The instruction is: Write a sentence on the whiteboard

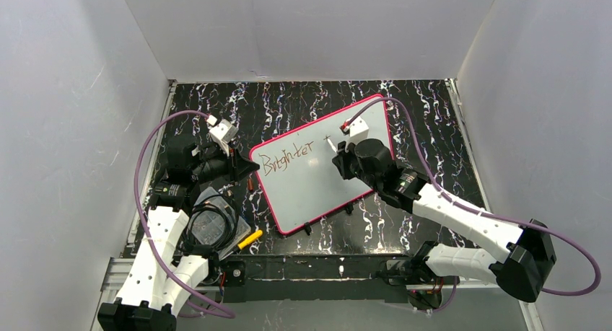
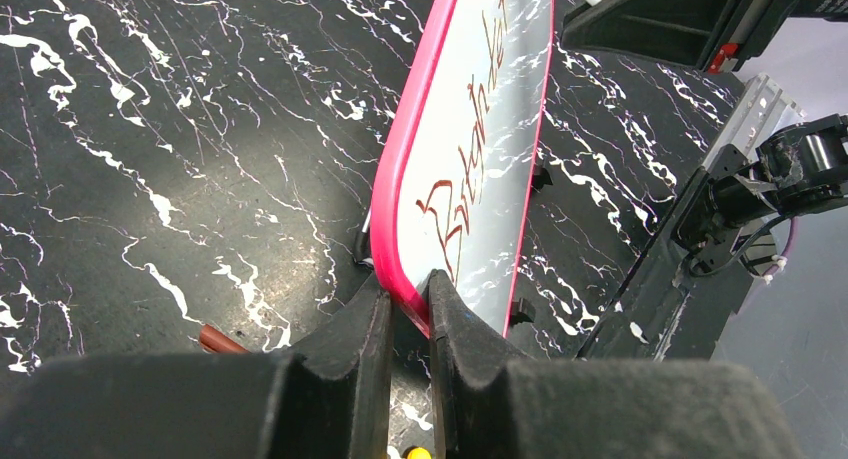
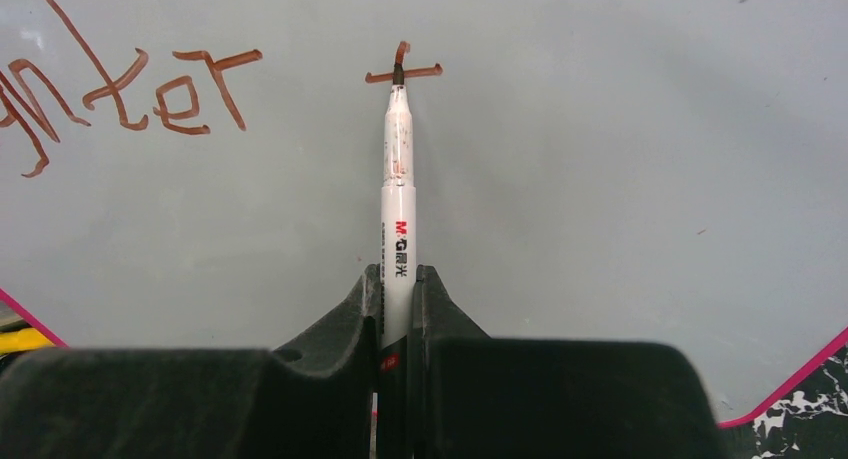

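From above, the whiteboard (image 1: pixel 317 190) is lying skewed, with bare tabletop (image 1: pixel 433 129) open beyond its far and right edges. The sentence (image 1: pixel 289 160) is reading "Brighter".

Left wrist: the left gripper (image 2: pixel 405 294) is pinching the board's pink edge, nearly closed.

Right wrist: the right gripper (image 3: pixel 398 279) is clamping a marker (image 3: pixel 399 179), its tip touching a cross stroke (image 3: pixel 425 72), with blank board stretching rightward.

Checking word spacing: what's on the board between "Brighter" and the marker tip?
A gap and part of the cross stroke: in the right wrist view, bare whiteboard separates the last letter of the sentence from the stroke at the marker tip.
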You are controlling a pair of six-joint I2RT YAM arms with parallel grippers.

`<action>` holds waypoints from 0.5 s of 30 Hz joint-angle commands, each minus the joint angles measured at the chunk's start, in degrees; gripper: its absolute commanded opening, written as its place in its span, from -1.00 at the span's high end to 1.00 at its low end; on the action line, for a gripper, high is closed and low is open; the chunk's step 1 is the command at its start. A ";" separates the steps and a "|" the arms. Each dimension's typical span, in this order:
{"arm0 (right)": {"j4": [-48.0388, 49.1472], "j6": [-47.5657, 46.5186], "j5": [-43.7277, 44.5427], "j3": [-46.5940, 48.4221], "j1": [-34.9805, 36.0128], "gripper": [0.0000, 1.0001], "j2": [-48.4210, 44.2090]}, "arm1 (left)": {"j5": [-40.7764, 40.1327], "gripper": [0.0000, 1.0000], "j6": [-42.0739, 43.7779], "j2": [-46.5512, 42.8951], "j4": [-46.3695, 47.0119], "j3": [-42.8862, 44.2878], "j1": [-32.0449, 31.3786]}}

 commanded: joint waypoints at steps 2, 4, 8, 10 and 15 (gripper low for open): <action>-0.69 3.19 -1.62 -2.47 -0.12 0.97 -1.52 | -1.50 1.00 5.08 -0.60 -1.88 -0.83 -0.27; -0.94 3.85 -1.69 -3.13 0.01 0.97 -2.11 | -1.52 1.00 5.04 -0.60 -1.88 -0.82 -0.33; -1.58 4.14 -1.43 -3.50 0.20 0.97 -2.57 | -1.41 1.00 5.04 -0.55 -1.82 -0.82 -0.27; -2.14 3.78 -0.19 -3.09 0.18 0.97 -2.28 | -1.34 1.00 4.95 -0.59 -1.82 -0.82 -0.27; -2.31 2.84 3.27 -0.98 0.16 0.97 -1.68 | -1.45 1.00 4.98 -0.68 -1.82 -0.88 -0.27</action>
